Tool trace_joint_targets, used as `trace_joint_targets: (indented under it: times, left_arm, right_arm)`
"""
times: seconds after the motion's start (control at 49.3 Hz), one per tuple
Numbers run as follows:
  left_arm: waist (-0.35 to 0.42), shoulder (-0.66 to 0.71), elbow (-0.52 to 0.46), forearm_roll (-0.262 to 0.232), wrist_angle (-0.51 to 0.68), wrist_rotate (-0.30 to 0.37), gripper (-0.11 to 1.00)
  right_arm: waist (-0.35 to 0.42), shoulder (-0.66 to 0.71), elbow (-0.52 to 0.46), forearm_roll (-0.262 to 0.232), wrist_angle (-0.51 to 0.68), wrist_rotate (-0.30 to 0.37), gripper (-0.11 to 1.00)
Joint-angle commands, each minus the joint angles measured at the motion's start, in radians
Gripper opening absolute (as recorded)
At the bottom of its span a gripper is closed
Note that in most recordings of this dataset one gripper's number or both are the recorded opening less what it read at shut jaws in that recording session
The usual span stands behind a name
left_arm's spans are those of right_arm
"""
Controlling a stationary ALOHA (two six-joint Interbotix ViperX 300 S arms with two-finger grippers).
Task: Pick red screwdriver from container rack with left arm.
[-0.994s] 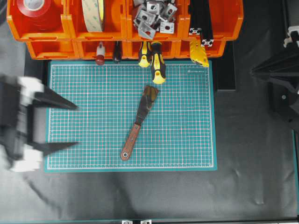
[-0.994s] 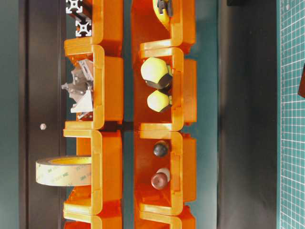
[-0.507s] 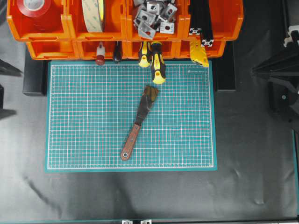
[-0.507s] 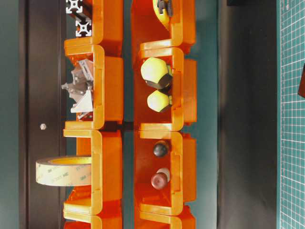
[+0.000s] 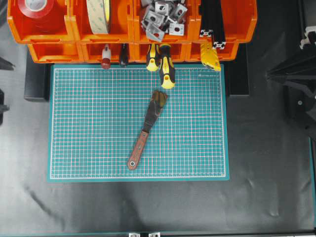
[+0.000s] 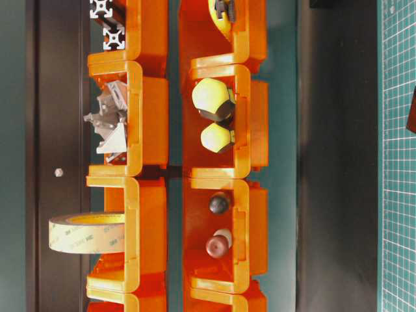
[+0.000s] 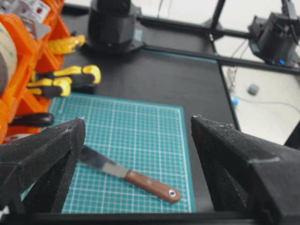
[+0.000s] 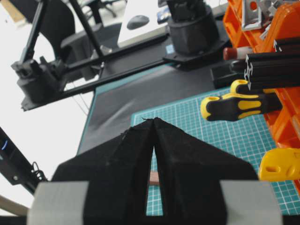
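The putty knife (image 5: pixel 146 129) lies flat on the green cutting mat (image 5: pixel 89 123), outside the container rack (image 5: pixel 74 25). Its brown handle points to the near left and its dark blade towards the rack. My left gripper (image 5: pixel 3 85) shows only as two black tips at the left edge, well clear of the tool. In the left wrist view the left gripper (image 7: pixel 137 119) is open and empty, and the putty knife (image 7: pixel 150 183) lies on the mat beyond the fingers. My right gripper (image 8: pixel 153 120) is shut on nothing, and the right gripper (image 5: pixel 269 75) is parked at the far right.
Two yellow-and-black screwdrivers (image 5: pixel 167 69) and a small red-and-white one (image 5: pixel 105 57) stick out of the lower bins over the mat's far edge. The upper bins hold tape rolls (image 5: pixel 98 15), metal brackets (image 5: pixel 160 17) and black profiles (image 5: pixel 212 19). Black table surrounds the mat.
My left gripper has pulled back leftwards from over the mat's left edge until only its tips show. The tool on the mat and the right arm have not moved.
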Motion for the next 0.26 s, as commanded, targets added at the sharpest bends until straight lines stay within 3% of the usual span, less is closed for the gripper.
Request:
trace_joint_targets:
  times: [0.0, 0.243]
  left_arm:
    - [0.009, -0.002, -0.009, 0.005, -0.003, 0.003, 0.88]
    - [0.015, -0.008, -0.009, 0.005, -0.003, 0.003, 0.88]
  right_arm:
    - [-0.003, 0.008, -0.025, -0.002, -0.017, -0.002, -0.01]
    - [-0.012, 0.008, -0.023, -0.003, -0.02, -0.002, -0.01]
